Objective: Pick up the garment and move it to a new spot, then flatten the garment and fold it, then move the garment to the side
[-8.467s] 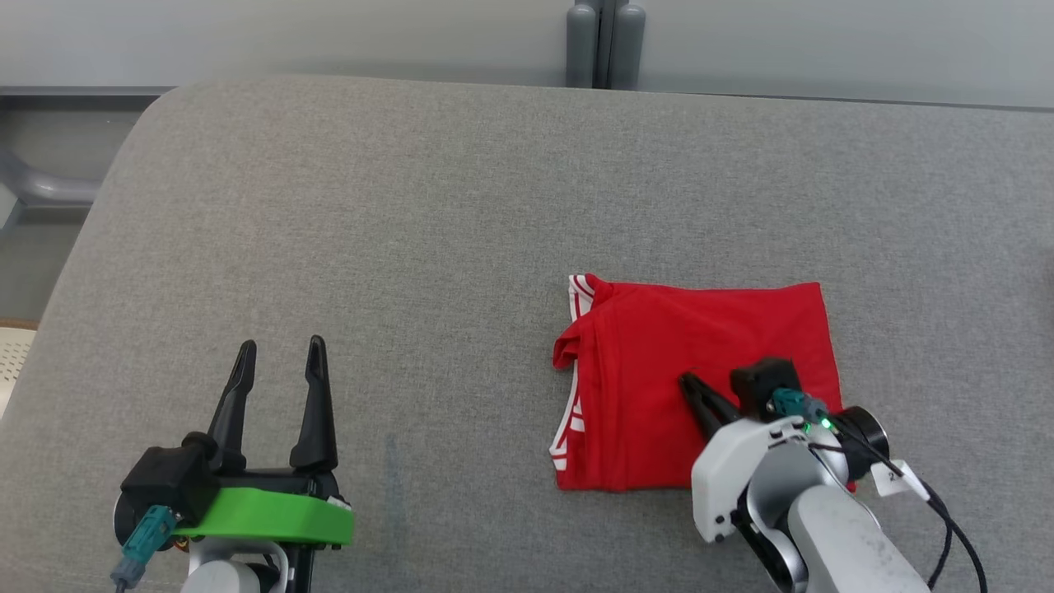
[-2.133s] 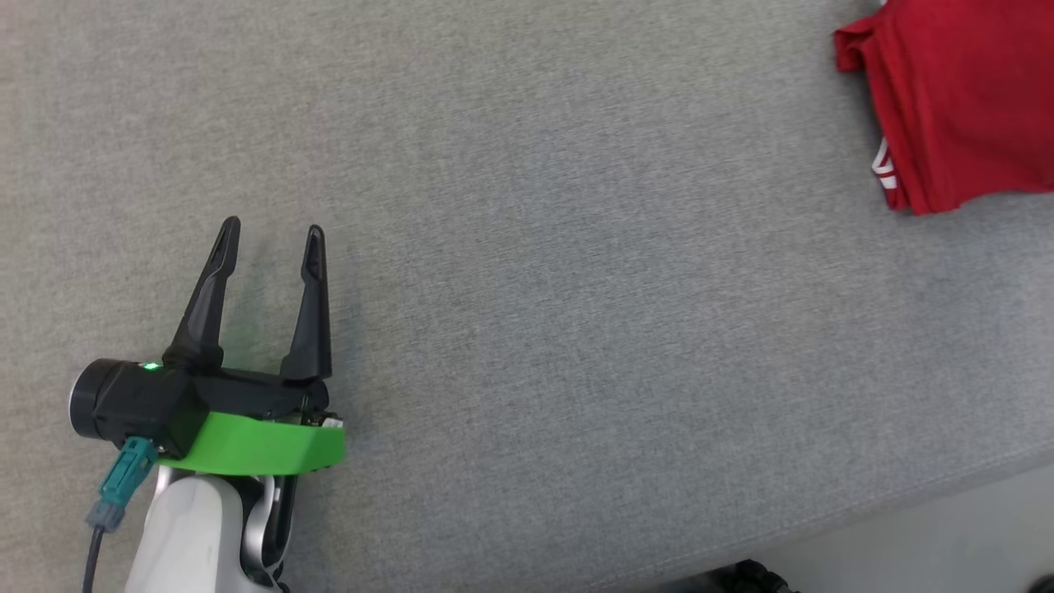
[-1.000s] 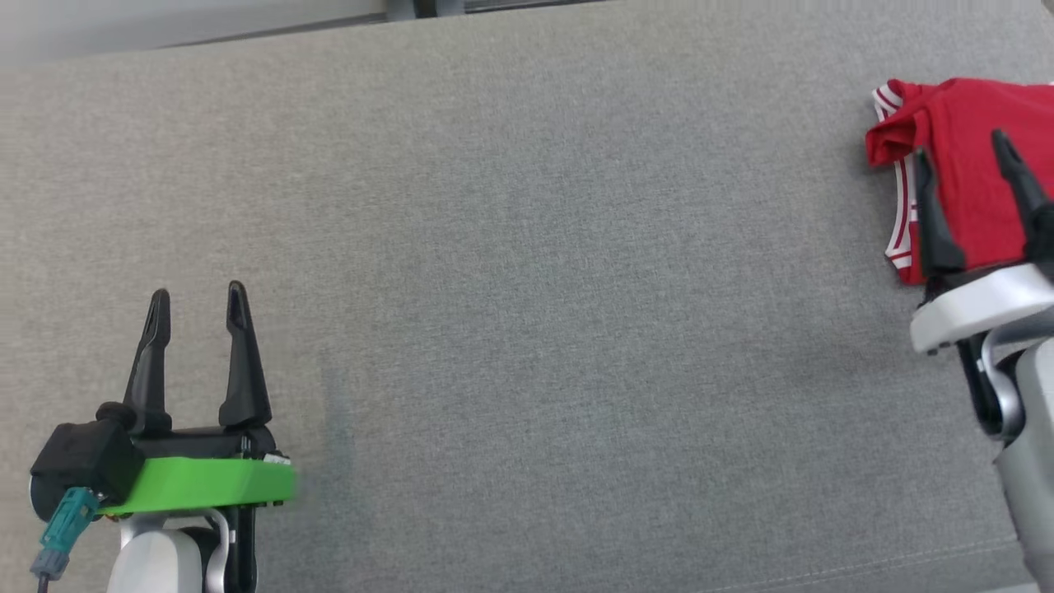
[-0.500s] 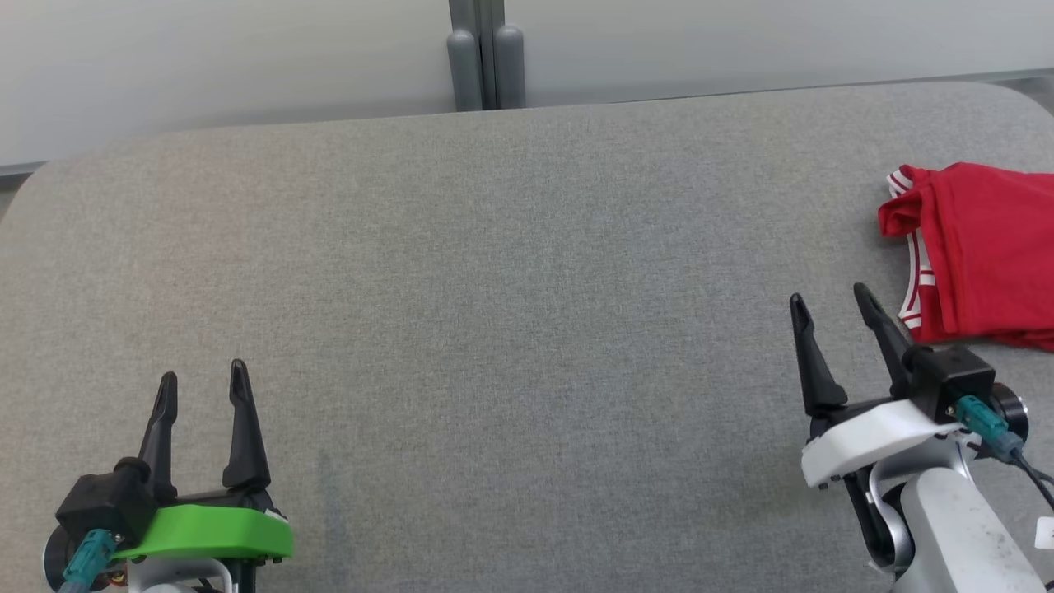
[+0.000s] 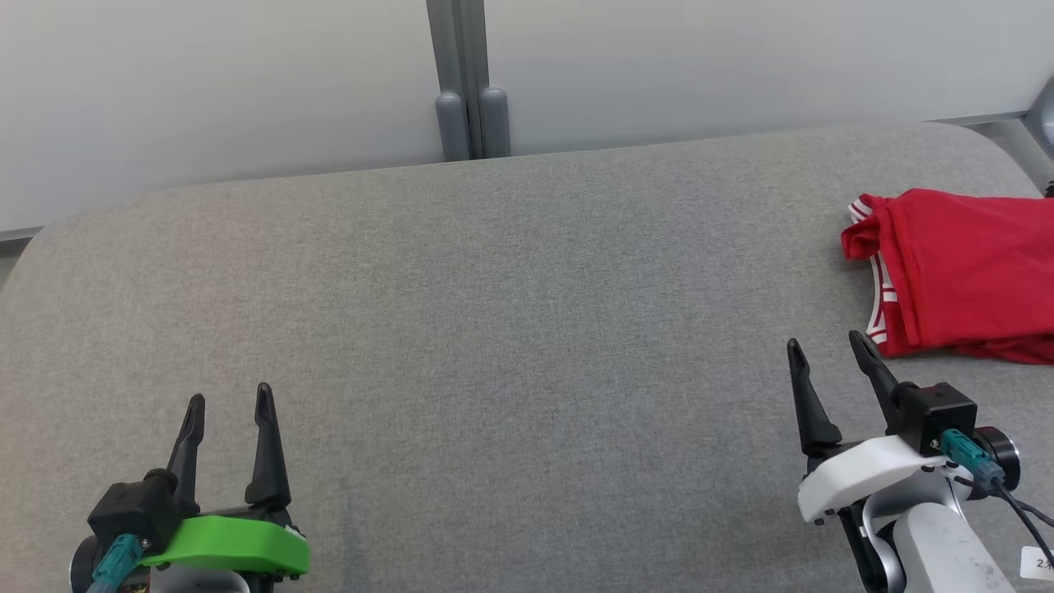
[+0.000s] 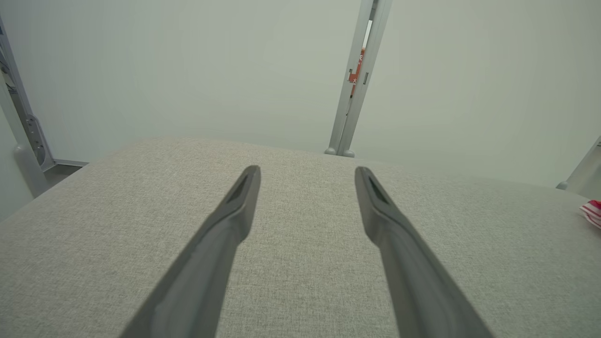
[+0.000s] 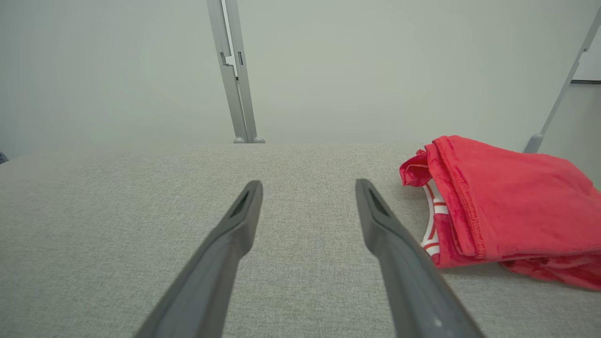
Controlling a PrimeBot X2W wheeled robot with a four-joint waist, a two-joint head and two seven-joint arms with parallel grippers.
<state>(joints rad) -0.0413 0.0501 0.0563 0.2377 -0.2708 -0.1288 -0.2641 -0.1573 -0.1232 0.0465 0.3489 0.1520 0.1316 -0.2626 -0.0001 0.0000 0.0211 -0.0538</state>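
Left of the folded garment [image 5: 963, 272], my right gripper [image 5: 824, 340] and left gripper [image 5: 230, 394] hover spread, empty. Side placement looks done; next, just retreat.

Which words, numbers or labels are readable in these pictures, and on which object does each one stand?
"2": first character on the white tag at the lower right edge of the head view; the rest is too small and cut off to read.
Orange sticker on the grey post: too blurred to read.
Red garment: no text, only white stripes.
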